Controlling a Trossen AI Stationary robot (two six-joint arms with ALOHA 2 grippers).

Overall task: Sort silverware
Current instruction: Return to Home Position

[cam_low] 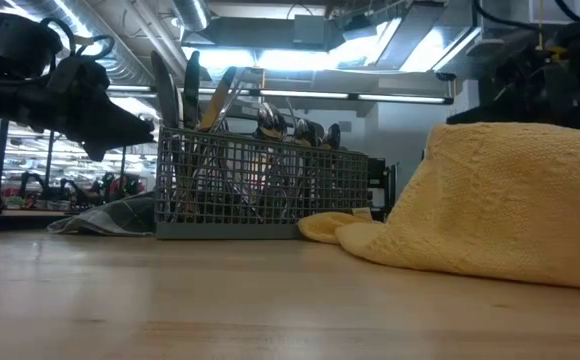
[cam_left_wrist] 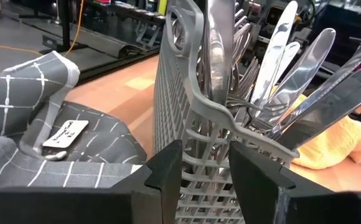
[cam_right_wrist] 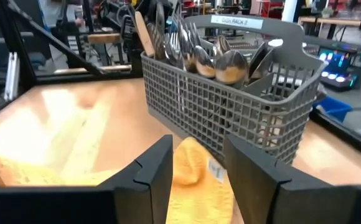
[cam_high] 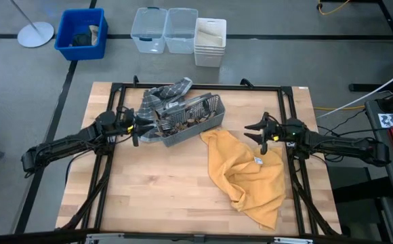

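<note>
The silverware, several shiny forks, spoons and knives, stands handles-down in a grey mesh caddy at the table's far middle. The caddy's far left part rests against a grey checked cloth. My left gripper is open at the caddy's left end. In the left wrist view the caddy's corner rim shows between its fingers. My right gripper is open and empty, above the far edge of a yellow cloth, facing the caddy's right end. My left gripper comes level from the table's left, with both fingers outside the caddy's left end wall. I cannot tell whether the fingers touch it. The caddy stands on the table.
The crumpled yellow cloth lies right of the caddy and reaches toward the near right. Bare wood lies at the near left. A blue bin, two clear bins and a white bin stand on the floor beyond the far edge.
</note>
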